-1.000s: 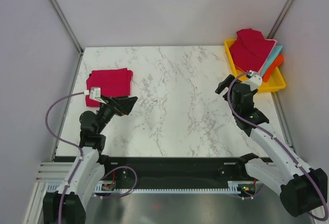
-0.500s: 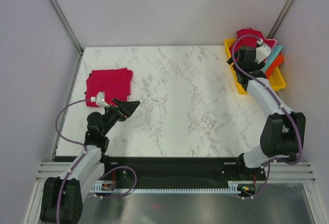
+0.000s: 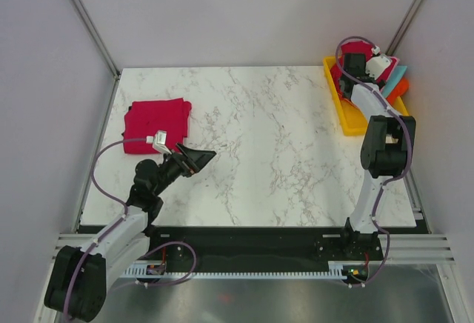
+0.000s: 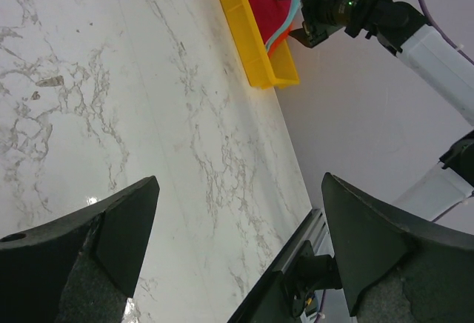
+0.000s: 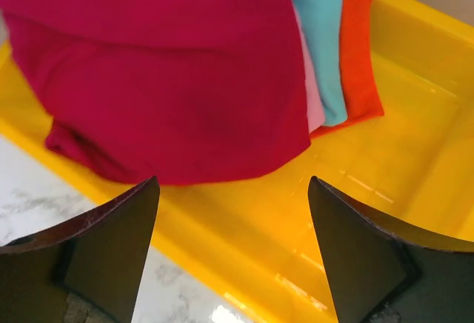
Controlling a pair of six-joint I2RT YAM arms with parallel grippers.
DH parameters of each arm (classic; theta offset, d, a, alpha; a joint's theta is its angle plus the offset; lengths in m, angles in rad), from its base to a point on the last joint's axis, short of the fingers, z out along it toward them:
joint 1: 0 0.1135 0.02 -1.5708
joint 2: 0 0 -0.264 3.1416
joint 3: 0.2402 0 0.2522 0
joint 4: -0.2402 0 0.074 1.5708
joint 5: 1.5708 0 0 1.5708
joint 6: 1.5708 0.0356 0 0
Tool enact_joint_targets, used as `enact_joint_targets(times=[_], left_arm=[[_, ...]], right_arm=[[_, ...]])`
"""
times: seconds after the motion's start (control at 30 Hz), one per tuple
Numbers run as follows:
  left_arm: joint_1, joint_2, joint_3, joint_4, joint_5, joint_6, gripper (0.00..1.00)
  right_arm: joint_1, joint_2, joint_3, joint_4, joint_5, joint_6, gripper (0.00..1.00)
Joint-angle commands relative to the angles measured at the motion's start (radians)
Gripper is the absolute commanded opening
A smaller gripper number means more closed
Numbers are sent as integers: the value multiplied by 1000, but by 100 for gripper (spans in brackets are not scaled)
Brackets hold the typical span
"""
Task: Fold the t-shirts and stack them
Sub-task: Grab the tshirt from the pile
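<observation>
Crimson-red soft cloth t-shirt [image 5: 163, 71], loosely bunched with smooth drape, lies in a glossy yellow plastic rectangular tray [image 5: 392, 115] just ahead of the right pincer [image 5: 231, 190], whose jaws are spread and grasp nothing. A second crimson t-shirt [image 3: 155, 119], folded to a rectangle, lies on the white veined marble surface [image 3: 259, 115], beyond and left of the left pincer [image 3: 201, 156], which is likewise released.

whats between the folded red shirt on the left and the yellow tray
Only bare marble tabletop separates folded shirt and yellow tray, shown in top external view.
</observation>
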Motion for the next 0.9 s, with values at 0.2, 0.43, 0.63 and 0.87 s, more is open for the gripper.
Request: enact_joint_targets(times=[0.2,0.43,0.63,0.87], left_arm=[[-25,-41,31,19,6,-62,99],[-29,-16,42,12,3,-60,98],[-31,5,59,5,0,-50,97],[-32,2,91,-60,-11,12,96]], right_arm=[[-76,218,203,-29,83,-61,85],[-73,234,226,-26,87,-52,14],[19,43,217,-21,251,-124,0],[255,-185,258,-21,395,-210,0]])
